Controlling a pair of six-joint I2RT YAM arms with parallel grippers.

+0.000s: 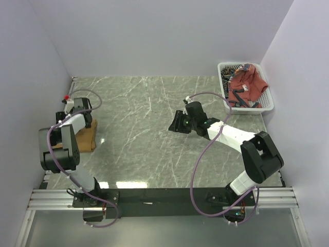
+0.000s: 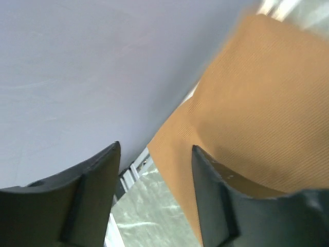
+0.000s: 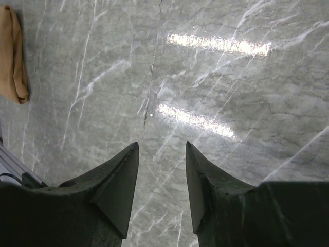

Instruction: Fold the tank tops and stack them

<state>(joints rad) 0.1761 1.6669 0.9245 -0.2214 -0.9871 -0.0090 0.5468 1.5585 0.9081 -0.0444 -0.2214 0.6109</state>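
Top view: we're seeing the mustard tank top [image 1: 85,138] lying folded at the surface [image 1: 144,103]'s left edge, the red tank top [image 1: 245,87] and the striped tank top [image 1: 232,68] sitting in the basket [image 1: 250,111] at the far right corner. Left wrist: the left gripper [image 2: 154,152] is hovering, fingers apart, beside the mustard cloth. Right wrist: the right gripper [image 3: 162,149] is hanging spread above the marble.

Mustard top [image 1: 88,138] folded left; red top [image 1: 245,87], seemingly striped top [image 1: 232,69], in basket [image 1: 267,106].

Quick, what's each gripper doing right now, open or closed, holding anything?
Left gripper: open, holding nothing.
Right gripper: open, holding nothing.
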